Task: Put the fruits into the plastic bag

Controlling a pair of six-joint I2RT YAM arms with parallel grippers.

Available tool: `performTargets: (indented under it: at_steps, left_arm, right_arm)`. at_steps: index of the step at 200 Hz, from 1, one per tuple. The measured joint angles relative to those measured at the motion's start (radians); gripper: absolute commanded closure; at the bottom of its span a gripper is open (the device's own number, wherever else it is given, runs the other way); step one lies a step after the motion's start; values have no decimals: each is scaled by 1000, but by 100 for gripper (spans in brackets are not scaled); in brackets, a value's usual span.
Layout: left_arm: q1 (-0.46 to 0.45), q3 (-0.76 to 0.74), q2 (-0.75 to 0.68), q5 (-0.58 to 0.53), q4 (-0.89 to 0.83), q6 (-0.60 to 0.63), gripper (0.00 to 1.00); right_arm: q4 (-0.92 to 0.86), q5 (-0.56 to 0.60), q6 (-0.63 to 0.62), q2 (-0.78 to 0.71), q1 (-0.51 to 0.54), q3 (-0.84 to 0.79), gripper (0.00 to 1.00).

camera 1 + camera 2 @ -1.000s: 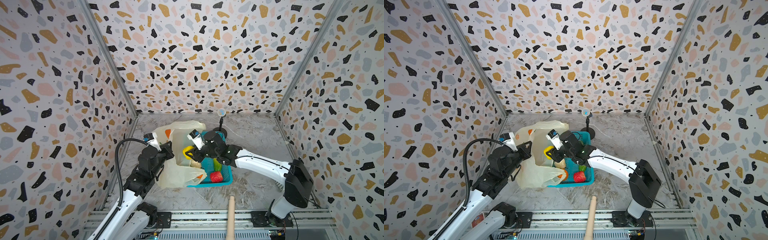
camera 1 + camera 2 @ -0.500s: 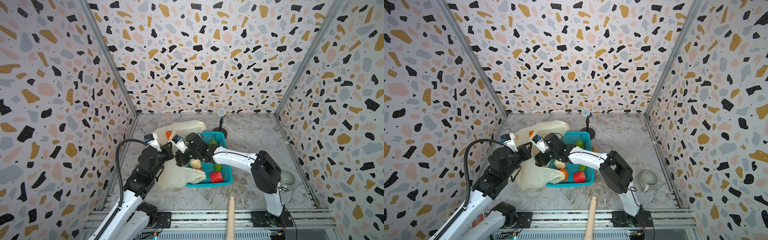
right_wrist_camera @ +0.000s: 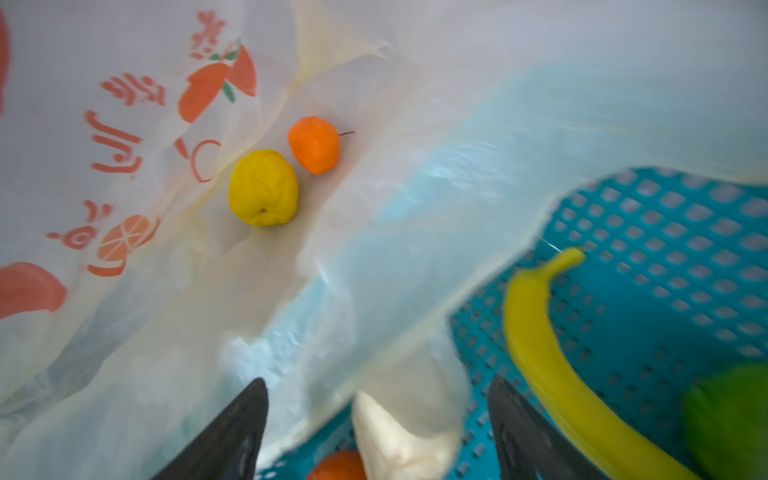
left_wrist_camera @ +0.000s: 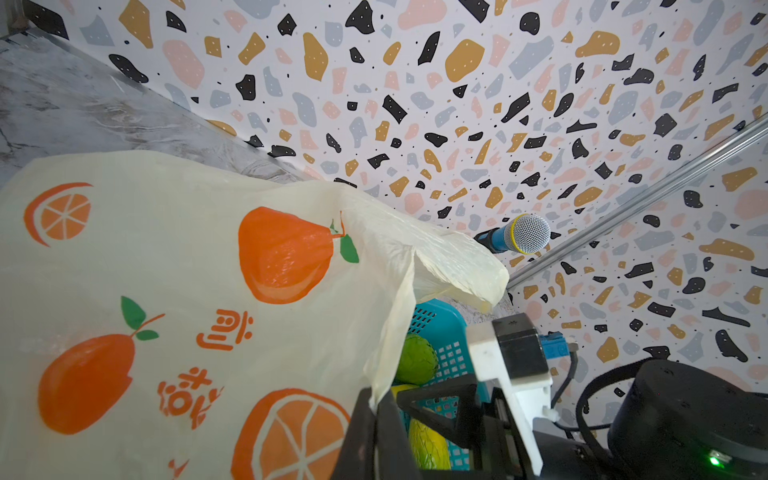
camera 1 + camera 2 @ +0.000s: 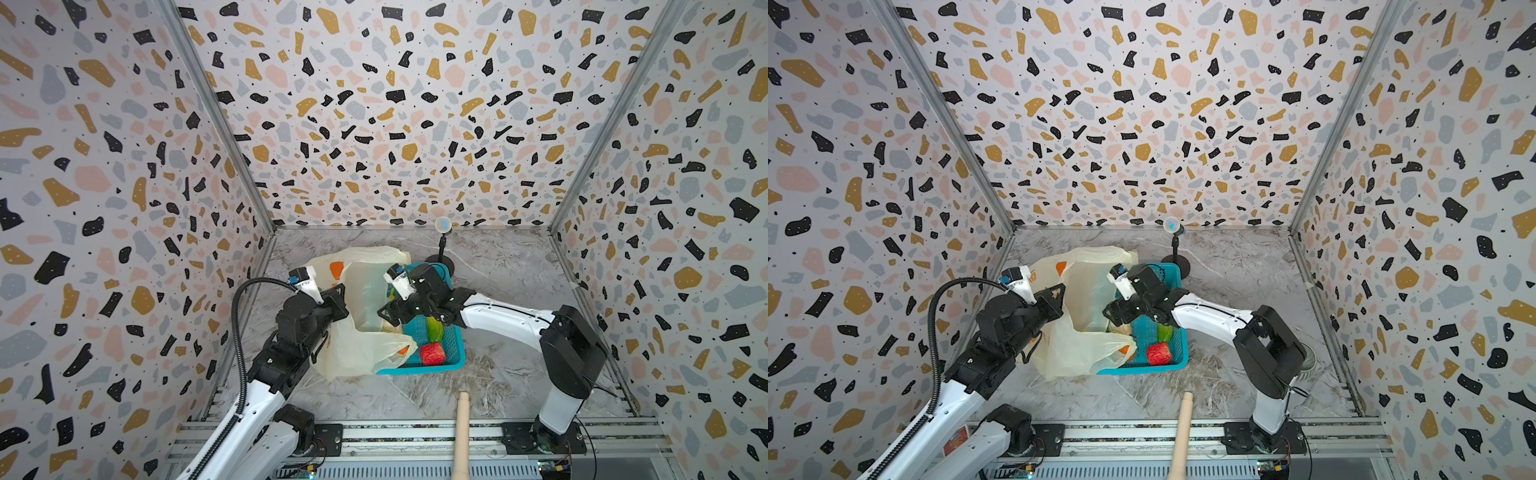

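**Right wrist view.** The pale beige toy fruit (image 3: 395, 436) lies between the two dark fingers (image 3: 232, 436) of the right gripper (image 3: 376, 386). It is partly under the lip of the thin translucent pale-yellow plastic bag (image 3: 124, 332) and rests on the teal perforated plastic basket (image 3: 665, 249). The jaws stand wide apart and grip nothing, and neither finger touches the fruit. The yellow curved banana (image 3: 552, 353) and the green lumpy fruit (image 3: 731, 419) lie beside it in the basket. A yellow round fruit (image 3: 264, 188) and a small orange fruit (image 3: 314, 144) lie inside the bag.

**Left wrist view.** The left gripper (image 4: 376, 424) is clamped tight on the bag's rim.

**Top view.** The red round fruit (image 5: 432, 354) and the green-yellow oblong mango (image 5: 435, 328) rest in the basket.
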Motion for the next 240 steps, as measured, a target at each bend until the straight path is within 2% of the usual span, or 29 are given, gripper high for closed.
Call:
performTargets:
  at_steps: [53,88,133,171,208,225,240]
  left_arm:
    - [0,8,6,-37,-15,21,100]
    - [0,10,12,-51,-16,22,100]
    - [0,10,12,-55,-19,21,100]
    - [0,10,11,-51,-18,12,100]
    - [0,10,7,-50,-18,-2,100]
    - [0,10,4,-49,-17,-4,100]
    - [0,10,3,-47,-16,-5,100]
  right_arm:
    - [9,34,8,-227,-69,-182,17]
    - [15,27,22,-243,-78,-219,17]
    - [25,-34,37,-112,-37,-207,16]
    - [14,-85,40,68,19,-89,16]
    - [-1,-105,44,177,26,9,16]
    - [-5,-106,45,209,28,28,21]
    - [-6,-107,48,228,28,33,31]
